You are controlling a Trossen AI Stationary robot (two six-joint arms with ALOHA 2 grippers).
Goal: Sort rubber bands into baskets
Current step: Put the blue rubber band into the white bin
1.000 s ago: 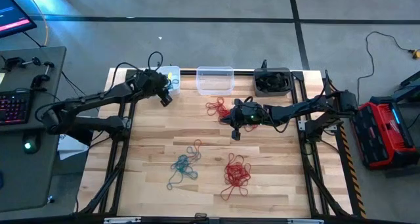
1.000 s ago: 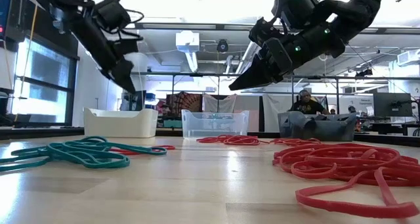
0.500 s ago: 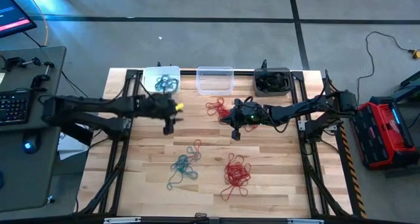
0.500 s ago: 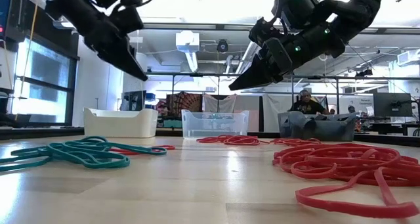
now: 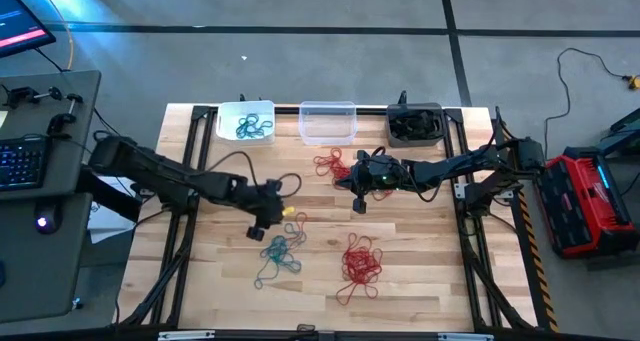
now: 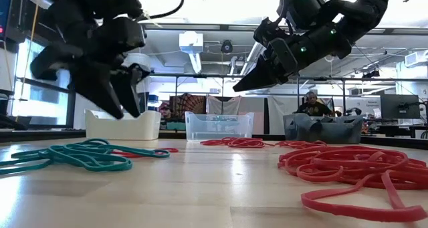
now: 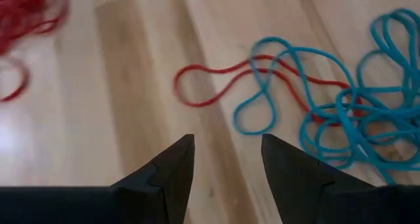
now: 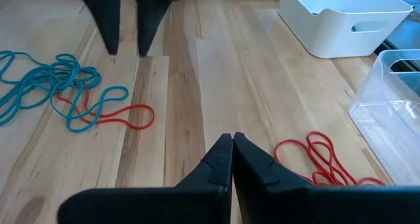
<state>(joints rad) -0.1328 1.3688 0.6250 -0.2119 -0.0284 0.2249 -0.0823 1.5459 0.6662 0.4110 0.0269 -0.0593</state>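
I hold the left gripper (image 5: 271, 219) partly open just beside the tangled teal rubber bands (image 5: 280, 251), ready to pick; their white plastic basket (image 5: 245, 122) waits far behind (some already inside). The right gripper (image 5: 357, 194) hangs clenched, empty.

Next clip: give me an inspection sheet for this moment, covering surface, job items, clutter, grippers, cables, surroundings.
Surface: wooden table.
Job's things: teal rubber bands, loose red pile, more red bands; white basket holds teal bands, clear basket, dark grey basket.
Clutter: nothing seen.
Grippers: left gripper open above the teal bands; right gripper shut, empty, mid-table.
Cables: black cable on the floor.
Surroundings: keyboard desk, red case, person behind.
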